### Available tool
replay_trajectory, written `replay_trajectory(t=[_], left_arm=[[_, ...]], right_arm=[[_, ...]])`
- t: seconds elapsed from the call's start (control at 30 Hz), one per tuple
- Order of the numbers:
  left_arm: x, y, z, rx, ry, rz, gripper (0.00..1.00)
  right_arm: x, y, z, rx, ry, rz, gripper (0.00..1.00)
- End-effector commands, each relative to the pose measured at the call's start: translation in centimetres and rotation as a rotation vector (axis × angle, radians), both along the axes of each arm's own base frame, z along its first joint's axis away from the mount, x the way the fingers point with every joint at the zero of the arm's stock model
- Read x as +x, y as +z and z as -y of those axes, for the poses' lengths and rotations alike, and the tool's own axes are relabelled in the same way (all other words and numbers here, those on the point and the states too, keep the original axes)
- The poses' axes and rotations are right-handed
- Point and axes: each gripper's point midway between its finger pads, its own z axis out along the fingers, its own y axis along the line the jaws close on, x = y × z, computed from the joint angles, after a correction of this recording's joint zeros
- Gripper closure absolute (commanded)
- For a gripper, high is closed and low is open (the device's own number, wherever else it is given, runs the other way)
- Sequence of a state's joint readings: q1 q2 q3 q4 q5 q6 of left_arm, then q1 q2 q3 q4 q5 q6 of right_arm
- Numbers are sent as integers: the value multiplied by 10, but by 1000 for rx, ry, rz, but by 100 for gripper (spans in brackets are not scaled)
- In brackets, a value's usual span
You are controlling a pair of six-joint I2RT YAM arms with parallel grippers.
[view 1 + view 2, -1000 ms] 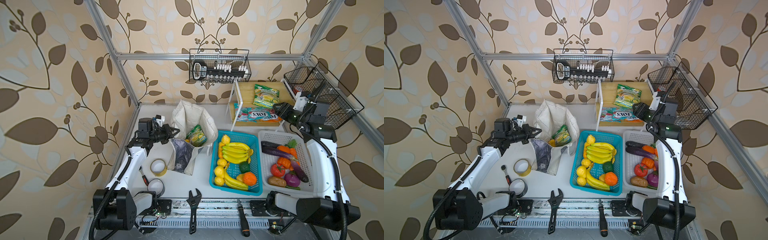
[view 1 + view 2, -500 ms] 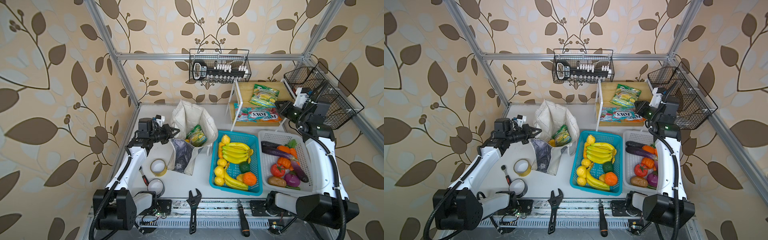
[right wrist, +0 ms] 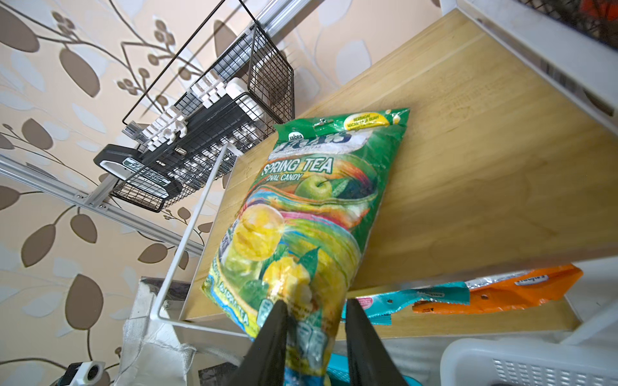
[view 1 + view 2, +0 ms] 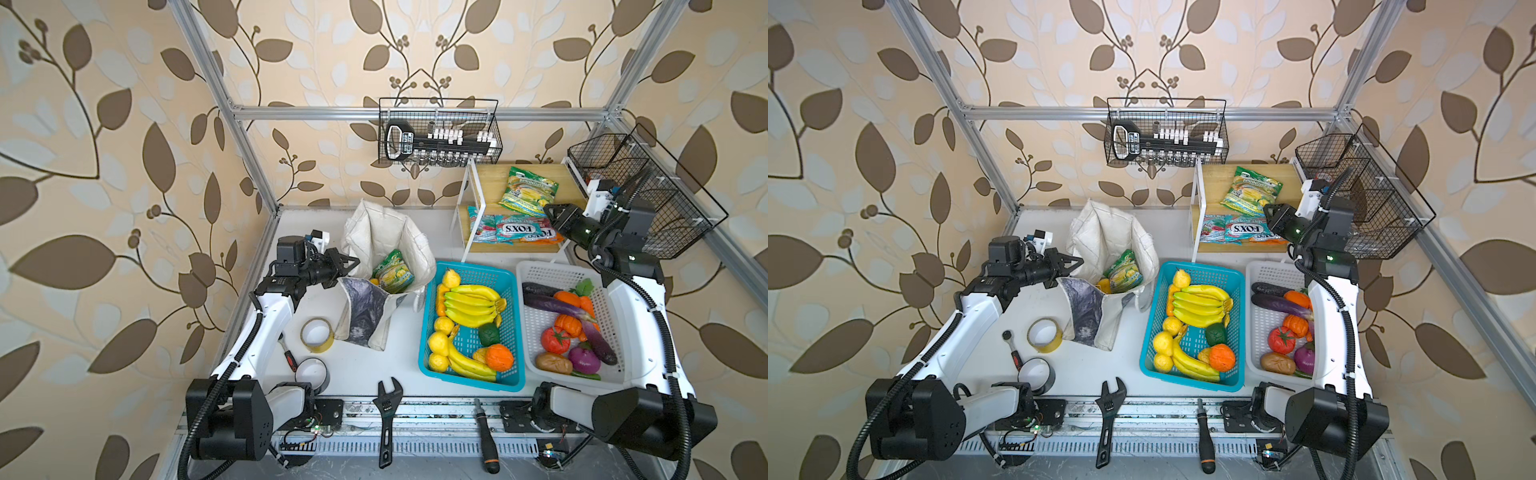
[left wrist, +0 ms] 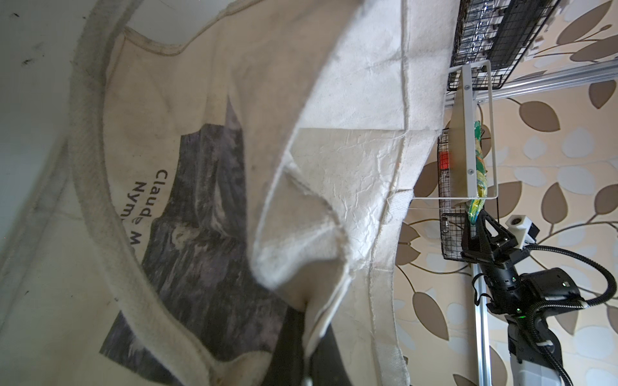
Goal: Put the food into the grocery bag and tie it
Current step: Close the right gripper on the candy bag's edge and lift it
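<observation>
The bag point(image 4: 386, 245) is standing open on the table point(image 4: 365, 365), the left gripper point(image 4: 352, 264)'s jaws clamping its near rim, with an inner packet point(image 4: 392, 272) lying inside and a yellow fruit point(image 4: 1102, 286) beside it mostly hidden. Bare table is lying in front of the bag, the blue basket point(image 4: 469, 380) just beside it. The shelf packet point(image 3: 301, 214) is overhanging the shelf point(image 3: 468, 150) edge, the right gripper point(image 3: 315, 307)'s jaws standing part-open astride its end; contact is hard to make out.

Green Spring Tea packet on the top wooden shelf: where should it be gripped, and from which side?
Pinch the near short edge of the green packet, which overhangs the front of the wooden shelf. Come from the open front, level with the board: the packet lies flat, so only that overhanging end offers both faces.
</observation>
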State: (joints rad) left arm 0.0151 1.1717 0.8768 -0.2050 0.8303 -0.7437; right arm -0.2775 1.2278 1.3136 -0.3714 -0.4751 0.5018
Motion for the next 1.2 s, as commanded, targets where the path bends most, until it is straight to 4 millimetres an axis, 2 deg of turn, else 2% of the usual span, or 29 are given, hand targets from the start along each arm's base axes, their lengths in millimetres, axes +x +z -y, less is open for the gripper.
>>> replay_trajectory(t=[0.0, 0.17, 0.3, 0.4, 0.57, 0.8, 1.03, 1.17], left_arm=[[2, 9, 0, -17, -16, 48, 100], [2, 9, 0, -17, -15, 50, 100], [2, 8, 0, -18, -17, 45, 100], [2, 8, 0, -18, -18, 45, 100], [3, 9, 0, -16, -15, 47, 100], [3, 9, 0, -16, -14, 46, 100], [2, 11, 1, -17, -18, 53, 100], [2, 11, 0, -14, -17, 54, 100]], right_arm=[[-3, 6, -9, 9, 42, 33, 68], [-2, 4, -13, 8, 51, 43, 69], [3, 2, -16, 29, 76, 35, 100], [1, 11, -17, 27, 71, 56, 100], [-7, 45, -24, 5, 77, 113, 100], [-15, 79, -33, 13, 94, 175, 100], [-28, 130, -66, -53, 150, 248, 100], [-43, 155, -86, -69, 193, 292, 100]])
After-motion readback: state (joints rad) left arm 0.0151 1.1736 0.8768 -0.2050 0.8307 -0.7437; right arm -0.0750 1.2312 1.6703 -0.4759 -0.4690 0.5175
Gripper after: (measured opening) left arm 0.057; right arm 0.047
